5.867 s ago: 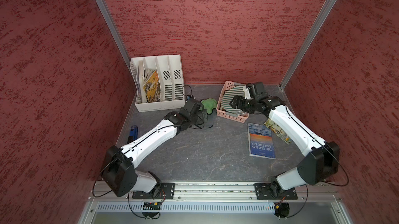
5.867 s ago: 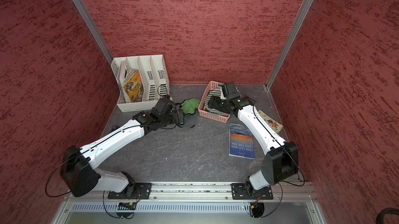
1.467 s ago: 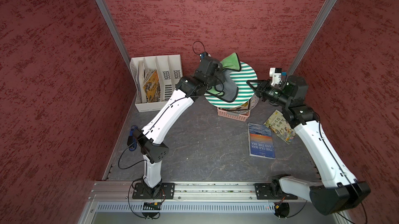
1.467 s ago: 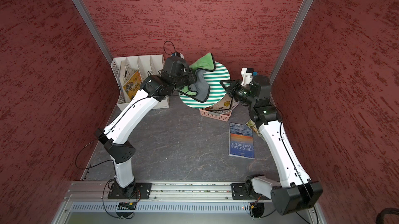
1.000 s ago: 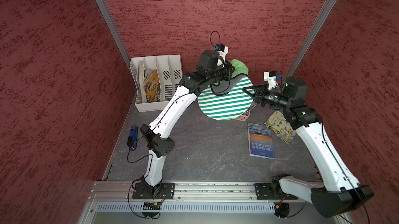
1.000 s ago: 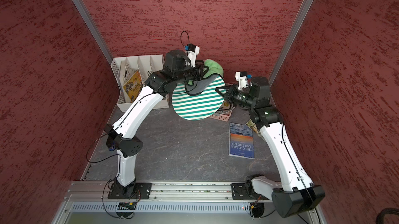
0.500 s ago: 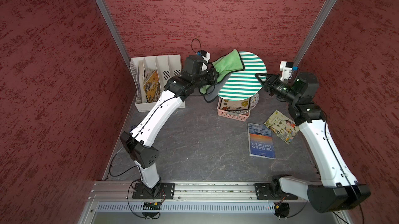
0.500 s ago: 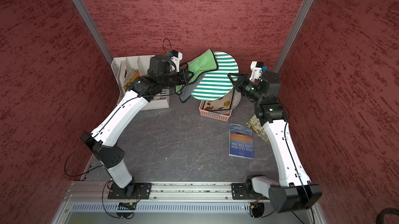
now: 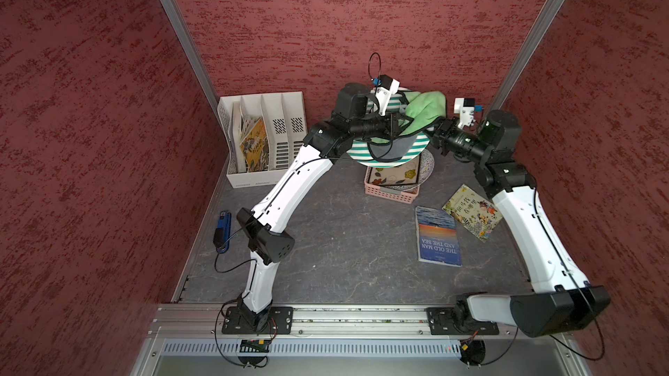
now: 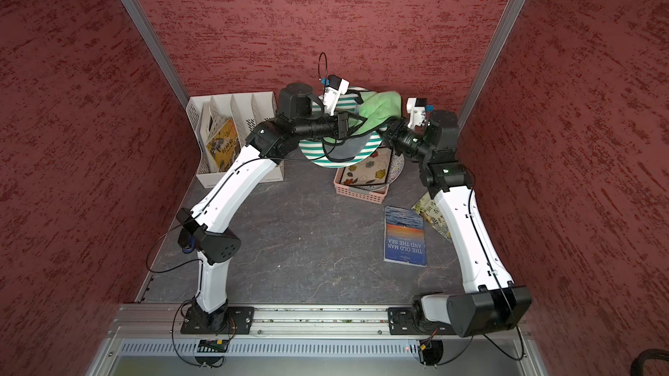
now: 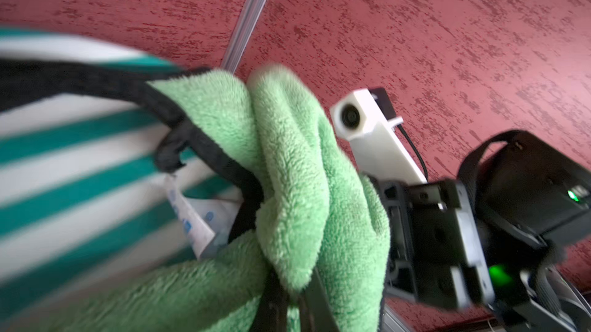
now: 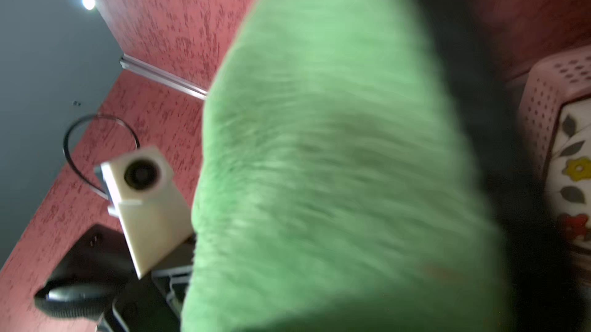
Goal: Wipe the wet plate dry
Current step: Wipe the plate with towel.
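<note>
The striped plate [image 9: 356, 148] hangs high above the pink basket [image 9: 389, 195], tipped flatter and lower than a moment ago, its rim pinched by the right gripper [image 9: 434, 136]. The left gripper [image 9: 401, 125], clamped on the green cloth [image 9: 425, 110], has swept it to the plate's right edge. The basket holds a floral plate [image 9: 394, 175]. In front of the basket the table [image 9: 344, 247] lies mostly open; the back wall [image 9: 344, 30] stands close behind it.

Striped plate and green cloth, both held aloft.
The round teal-and-white striped plate [image 9: 357, 148] tilts away from the right gripper [image 9: 433, 135], which clamps its rim. The fluffy green, black-edged cloth [image 9: 425, 107] bunches in the closed left gripper [image 9: 401, 123], draped over the plate's face.
</note>
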`<state>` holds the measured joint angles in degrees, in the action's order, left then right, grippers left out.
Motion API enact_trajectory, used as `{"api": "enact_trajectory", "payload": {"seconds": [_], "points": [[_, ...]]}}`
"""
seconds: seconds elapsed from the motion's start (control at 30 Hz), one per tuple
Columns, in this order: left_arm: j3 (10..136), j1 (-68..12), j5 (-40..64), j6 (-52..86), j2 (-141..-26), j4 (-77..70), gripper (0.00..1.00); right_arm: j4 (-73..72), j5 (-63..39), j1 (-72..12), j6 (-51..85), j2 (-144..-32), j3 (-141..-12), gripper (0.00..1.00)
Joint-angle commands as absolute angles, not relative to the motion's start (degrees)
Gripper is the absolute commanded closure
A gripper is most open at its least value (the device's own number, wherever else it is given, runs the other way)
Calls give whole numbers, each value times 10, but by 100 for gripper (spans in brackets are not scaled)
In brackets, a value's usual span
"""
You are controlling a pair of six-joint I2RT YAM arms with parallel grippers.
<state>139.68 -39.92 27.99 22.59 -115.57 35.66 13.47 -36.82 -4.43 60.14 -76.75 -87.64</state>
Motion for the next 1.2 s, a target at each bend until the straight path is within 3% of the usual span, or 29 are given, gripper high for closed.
{"api": "enact_trajectory", "payload": {"seconds": [0.0,0.13,0.23,0.43,0.67,0.97,1.17], "points": [[1319,-381,293,240,-1122,386,100,0,-327,16,680,-742,-922,100],[1201,-331,285,365,-1039,223,100,-101,-344,48,778,-731,-881,100],[1121,-283,286,540,-998,16,100,-200,-359,46,866,-721,-833,100],[1166,-255,283,722,-1040,-192,100,-387,-335,42,1012,-720,-776,100],[1254,-259,262,836,-1109,-294,100,-385,-357,7,1005,-728,-798,100],[1480,-293,256,882,-1214,-263,100,-313,-404,-41,939,-739,-820,100],[1489,-344,248,886,-1235,-259,100,-324,-400,-81,931,-795,-895,100]]}}
